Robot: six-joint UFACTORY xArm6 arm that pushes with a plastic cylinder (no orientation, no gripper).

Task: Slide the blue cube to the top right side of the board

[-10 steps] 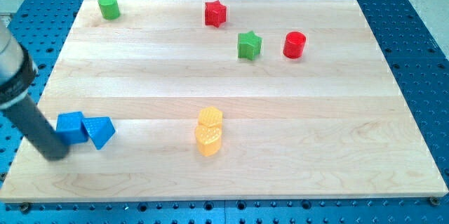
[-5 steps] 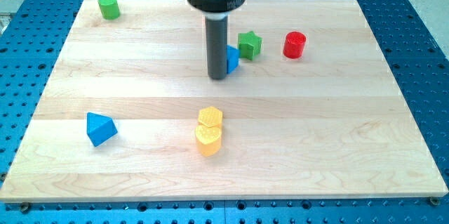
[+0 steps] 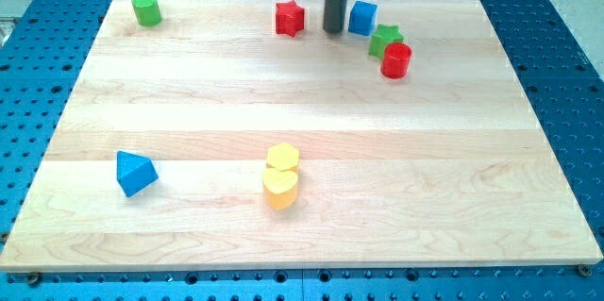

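Observation:
The blue cube (image 3: 362, 18) sits near the view's top edge of the wooden board (image 3: 302, 131), right of centre. My tip (image 3: 333, 30) stands just to the cube's left, close to it or touching it. The rod rises straight up out of the view's top. A red star (image 3: 290, 18) lies left of my tip.
A green star (image 3: 384, 39) touches a red cylinder (image 3: 396, 60) just below and right of the cube. A green cylinder (image 3: 145, 8) is at the top left. A blue triangular block (image 3: 135, 173) is at lower left. Two yellow blocks (image 3: 280, 177) touch at bottom centre.
The rod has pushed the blue cube up and right, from the board's middle to near the top edge. The green star has shifted right, against the red cylinder.

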